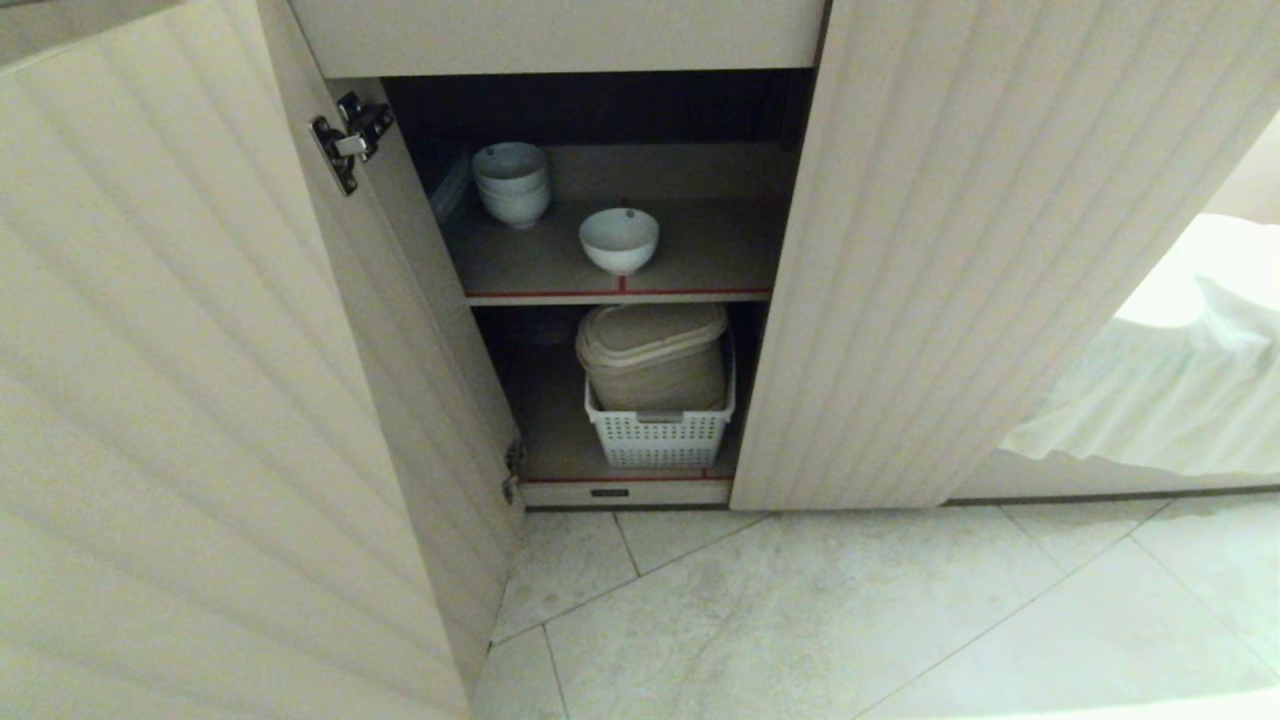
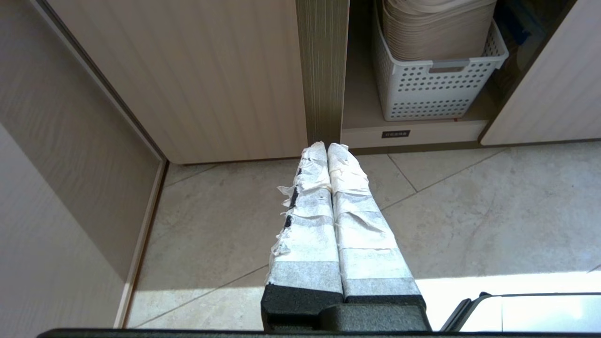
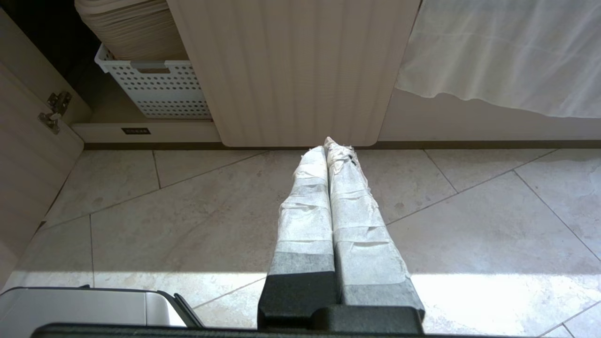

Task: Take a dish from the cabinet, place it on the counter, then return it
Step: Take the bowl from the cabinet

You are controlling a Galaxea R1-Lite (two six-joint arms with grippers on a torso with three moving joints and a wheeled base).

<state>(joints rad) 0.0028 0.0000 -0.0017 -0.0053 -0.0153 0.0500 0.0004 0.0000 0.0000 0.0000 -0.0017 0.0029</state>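
Both closed, empty, the left gripper [image 2: 327, 146] and right gripper [image 3: 328, 144] hang well below the shelved dish [image 1: 619, 240].

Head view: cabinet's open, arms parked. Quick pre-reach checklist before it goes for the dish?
1. Left cabinet door swung open, shelves exposed: ok.
2. Dish upright, alone near the upper shelf's front edge: ok.
3. Space around the dish: stacked bowls stand apart, behind and to its left: ok.
4. Left gripper shut, empty, low over the floor tiles; must open before grasping: not ok.
5. Right gripper shut, empty, pointing at the right door's lower edge: ok as parked.
6. Counter free for set-down: not in view, cannot tell.
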